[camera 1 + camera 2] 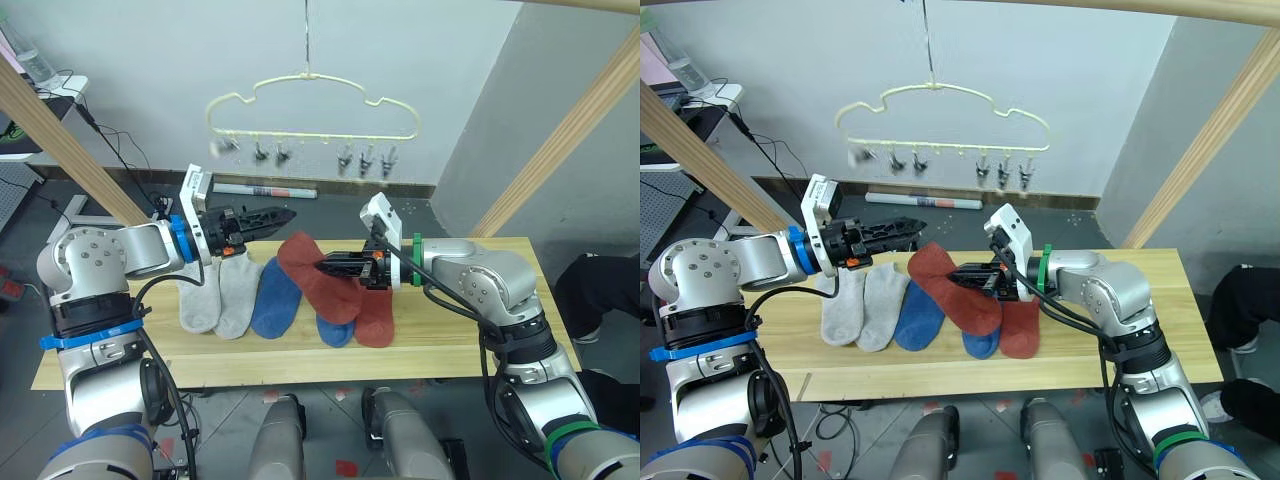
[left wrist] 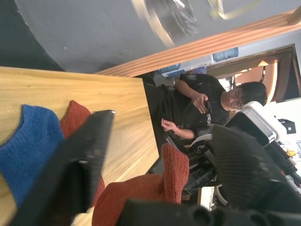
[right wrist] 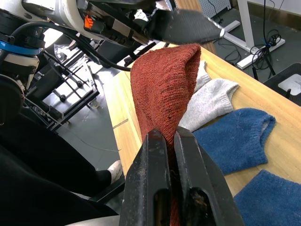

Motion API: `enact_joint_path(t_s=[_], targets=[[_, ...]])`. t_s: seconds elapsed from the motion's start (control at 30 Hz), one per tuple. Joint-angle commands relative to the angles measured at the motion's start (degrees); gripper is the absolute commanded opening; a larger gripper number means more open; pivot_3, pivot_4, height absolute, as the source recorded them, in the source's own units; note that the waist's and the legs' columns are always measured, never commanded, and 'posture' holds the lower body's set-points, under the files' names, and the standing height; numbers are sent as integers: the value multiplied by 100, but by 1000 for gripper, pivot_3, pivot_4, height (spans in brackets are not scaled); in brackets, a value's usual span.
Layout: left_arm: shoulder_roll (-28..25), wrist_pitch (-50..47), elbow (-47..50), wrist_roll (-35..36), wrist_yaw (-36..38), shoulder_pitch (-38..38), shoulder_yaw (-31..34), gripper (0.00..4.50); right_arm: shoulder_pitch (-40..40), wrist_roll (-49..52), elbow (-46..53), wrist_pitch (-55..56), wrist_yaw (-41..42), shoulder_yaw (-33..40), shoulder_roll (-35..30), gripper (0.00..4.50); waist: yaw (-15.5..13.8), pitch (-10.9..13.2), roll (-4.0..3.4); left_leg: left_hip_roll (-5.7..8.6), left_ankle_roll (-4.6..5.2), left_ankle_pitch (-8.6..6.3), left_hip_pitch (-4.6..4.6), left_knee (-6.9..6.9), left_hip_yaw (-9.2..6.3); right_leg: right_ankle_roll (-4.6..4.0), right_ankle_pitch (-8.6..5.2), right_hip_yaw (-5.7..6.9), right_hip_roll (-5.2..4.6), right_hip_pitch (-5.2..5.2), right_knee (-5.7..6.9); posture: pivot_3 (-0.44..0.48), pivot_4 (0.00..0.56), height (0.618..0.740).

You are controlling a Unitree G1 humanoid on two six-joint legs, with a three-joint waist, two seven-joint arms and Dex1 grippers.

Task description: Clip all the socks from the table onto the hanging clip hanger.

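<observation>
At the centre of the frame the right gripper (image 1: 325, 266) had its jaws closed on a rust-red sock (image 1: 318, 275), pinching it near one end so that the free end stretched up and to the left, lifted clear of the worktop (image 1: 480, 350). The left gripper (image 1: 285, 215) sat just above and left of that free end, pointing toward it; its jaws appeared open and empty, and whether the tip touched the sock could not be told. The sock's long axis ran from lower right to upper left, from the right jaws toward the left ones, so the left arm was the nearer one for taking the loose end. The clip hanger (image 1: 310, 110) hung in the upper middle of the frame, well above and behind both grippers, every clip still bare — the sock would probably have to go up and away from the robot to reach it. On the worktop lay the others: two grey socks (image 1: 220, 295) at the left, a blue sock (image 1: 275, 298) beside them, a second blue sock (image 1: 335, 330) and a second red sock (image 1: 375, 318) partly under the held one.
</observation>
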State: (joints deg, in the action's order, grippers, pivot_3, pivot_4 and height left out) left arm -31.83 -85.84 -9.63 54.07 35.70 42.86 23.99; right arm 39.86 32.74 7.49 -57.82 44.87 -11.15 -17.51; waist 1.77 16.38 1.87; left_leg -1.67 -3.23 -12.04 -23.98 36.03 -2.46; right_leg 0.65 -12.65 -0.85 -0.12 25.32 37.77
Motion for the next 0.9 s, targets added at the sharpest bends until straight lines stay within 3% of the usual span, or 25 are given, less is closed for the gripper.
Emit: enact_joint_path(t_s=[0.03,0.3,0.43,0.63,0.8,0.9], targets=[[-74,15,155,163,64,47,113,4462,89,66,80,122,3,120,21,0,0,0,0,0,0,0,0,0,0,0,0,0,0,0,0,34,273,740],[-120,322,417,-50,-72,-253,29,4462,-142,19,250,91,-71,166,-202,0,-2,0,0,0,0,0,0,0,0,0,0,0,-1,0,0,37,276,740],[-308,584,880,-103,115,-711,-181,4462,-358,141,639,-135,-126,365,-642,0,-3,0,0,0,0,0,-1,-1,1,0,0,-2,-2,1,-1,35,278,740],[-510,2016,1884,-522,484,-1431,-488,4462,-735,311,1146,-538,-155,732,-1408,0,-24,1,1,1,0,0,-5,-2,2,-1,-1,-3,-8,2,-8,27,277,740],[-496,3105,2202,-1230,322,-1841,-817,4462,-1204,-296,708,-181,-257,583,-1987,0,-24,0,1,2,1,1,0,0,7,-1,-1,-7,-2,-2,-8,31,276,740],[-410,3192,2347,-1195,292,-2091,-837,4462,-1348,-900,164,298,-353,245,-2235,0,-11,1,2,5,2,0,-6,1,18,0,-1,-16,-5,2,-16,28,278,740]])
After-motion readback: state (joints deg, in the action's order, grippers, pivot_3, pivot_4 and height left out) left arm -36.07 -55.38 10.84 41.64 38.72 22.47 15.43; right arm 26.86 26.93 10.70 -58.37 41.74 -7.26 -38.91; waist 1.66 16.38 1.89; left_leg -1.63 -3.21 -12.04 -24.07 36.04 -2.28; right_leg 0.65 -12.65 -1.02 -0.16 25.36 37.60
